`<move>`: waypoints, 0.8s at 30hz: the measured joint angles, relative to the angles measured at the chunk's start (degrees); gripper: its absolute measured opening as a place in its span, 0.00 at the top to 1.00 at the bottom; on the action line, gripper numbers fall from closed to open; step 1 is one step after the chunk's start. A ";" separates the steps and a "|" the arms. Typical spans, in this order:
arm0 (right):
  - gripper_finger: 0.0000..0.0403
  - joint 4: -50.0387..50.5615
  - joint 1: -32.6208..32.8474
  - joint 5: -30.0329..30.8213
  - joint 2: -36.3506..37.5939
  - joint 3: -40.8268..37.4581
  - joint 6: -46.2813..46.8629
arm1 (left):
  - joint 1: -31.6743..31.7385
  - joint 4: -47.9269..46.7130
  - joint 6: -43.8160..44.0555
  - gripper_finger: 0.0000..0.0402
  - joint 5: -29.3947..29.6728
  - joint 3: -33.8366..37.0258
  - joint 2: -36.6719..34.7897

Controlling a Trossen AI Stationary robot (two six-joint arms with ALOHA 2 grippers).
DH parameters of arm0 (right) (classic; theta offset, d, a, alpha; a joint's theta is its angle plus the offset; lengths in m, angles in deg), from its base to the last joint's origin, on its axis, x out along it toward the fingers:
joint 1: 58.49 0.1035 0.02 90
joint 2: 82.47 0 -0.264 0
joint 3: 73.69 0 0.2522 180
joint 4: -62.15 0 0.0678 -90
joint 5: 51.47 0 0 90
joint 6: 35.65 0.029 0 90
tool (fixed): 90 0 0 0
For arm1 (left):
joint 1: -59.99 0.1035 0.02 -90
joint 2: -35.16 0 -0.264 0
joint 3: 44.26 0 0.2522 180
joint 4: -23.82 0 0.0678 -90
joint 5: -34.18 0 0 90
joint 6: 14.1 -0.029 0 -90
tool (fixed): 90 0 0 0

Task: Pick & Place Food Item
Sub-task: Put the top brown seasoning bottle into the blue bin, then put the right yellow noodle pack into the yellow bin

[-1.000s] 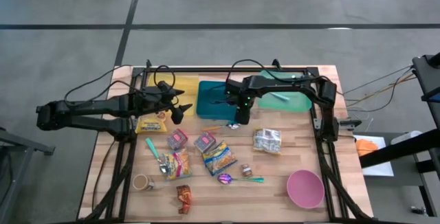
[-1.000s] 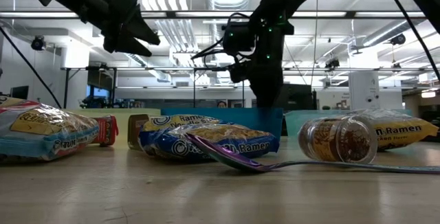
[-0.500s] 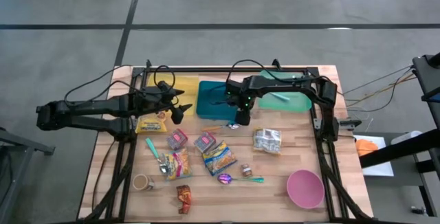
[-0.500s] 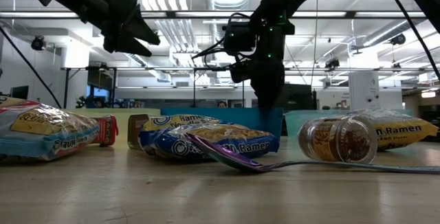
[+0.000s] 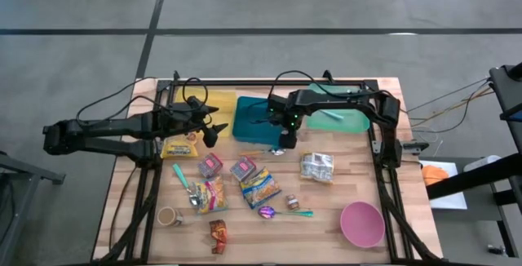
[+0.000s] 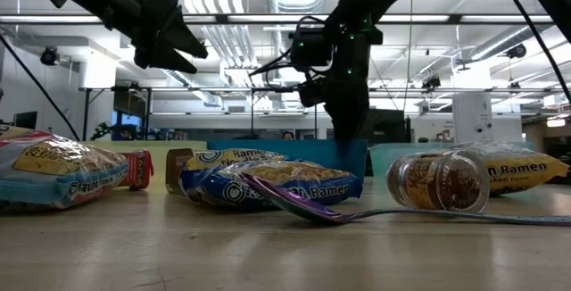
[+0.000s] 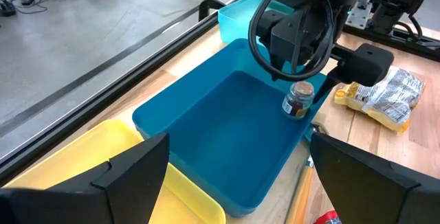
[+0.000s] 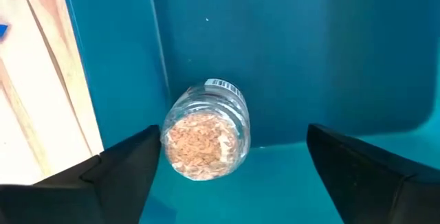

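A small glass jar (image 8: 205,131) of brownish food stands in the blue bin (image 7: 220,128), close to the bin's wall at its near right corner. It also shows in the left wrist view (image 7: 298,99). My right gripper (image 8: 240,169) hangs right above it, pointing down and open. Its fingers stand on either side of the jar, which sits nearer to one of them. My right gripper (image 5: 281,142) is over the bin's near edge. My left gripper (image 5: 214,131) hovers open above the yellow bin (image 5: 214,103), holding nothing.
A green bin (image 5: 338,119) stands to the right of the blue one. Ramen packets (image 5: 259,186) (image 5: 316,166), small cans (image 5: 210,165), spoons (image 5: 181,176), a cup (image 5: 168,215) and a pink bowl (image 5: 362,223) lie on the wooden table toward the near edge.
My right gripper has opened over the blue bin without moving away, and has let go of the jar, which now sits in the bin.
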 joint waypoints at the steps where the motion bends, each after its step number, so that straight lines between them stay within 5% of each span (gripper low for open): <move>1: 0.09 0.03 0.00 0.15 0.12 0.00 0.28 | -0.02 0.00 0.02 0.11 0.00 0.00 0.00; 10: 0.09 3.12 0.15 6.44 3.72 0.02 1.02 | -0.02 0.00 0.11 0.11 0.00 0.00 0.00; 24: 0.09 8.97 0.52 6.77 15.05 -1.99 13.78 | -0.02 -0.50 0.09 0.11 0.00 0.00 0.00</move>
